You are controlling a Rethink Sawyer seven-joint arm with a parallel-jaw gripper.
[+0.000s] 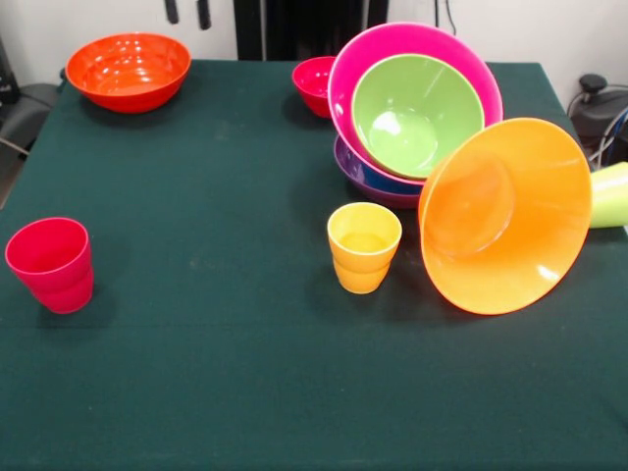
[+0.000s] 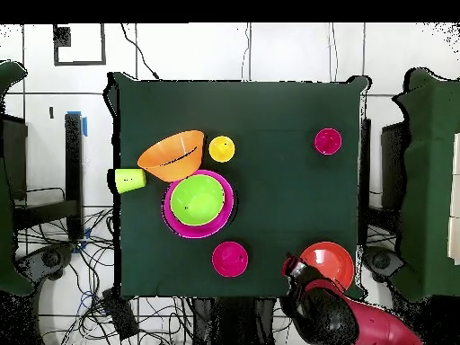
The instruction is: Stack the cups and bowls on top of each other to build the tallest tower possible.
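The tower is a purple bowl (image 1: 345,163) holding a small blue bowl (image 1: 385,181), a tilted pink bowl (image 1: 343,74) and, inside that, a lime green bowl (image 1: 417,113) (image 2: 197,199). A light orange bowl (image 1: 505,216) lies on its side against the pile. A lime green cup (image 1: 610,194) lies on its side to the right of it. A yellow cup (image 1: 364,245) and a red cup (image 1: 51,263) stand upright. A small red bowl (image 1: 314,83) and a red-orange bowl (image 1: 128,69) sit at the far side. My gripper (image 1: 187,11) shows only its two tips, apart and empty, above the table beside the red-orange bowl.
The dark green table (image 1: 216,373) reaches the frame's front edge. My red and black arm (image 2: 337,316) is drawn back at the table's corner next to the red-orange bowl (image 2: 328,260). Cables and black equipment (image 1: 594,103) lie off the table's right edge.
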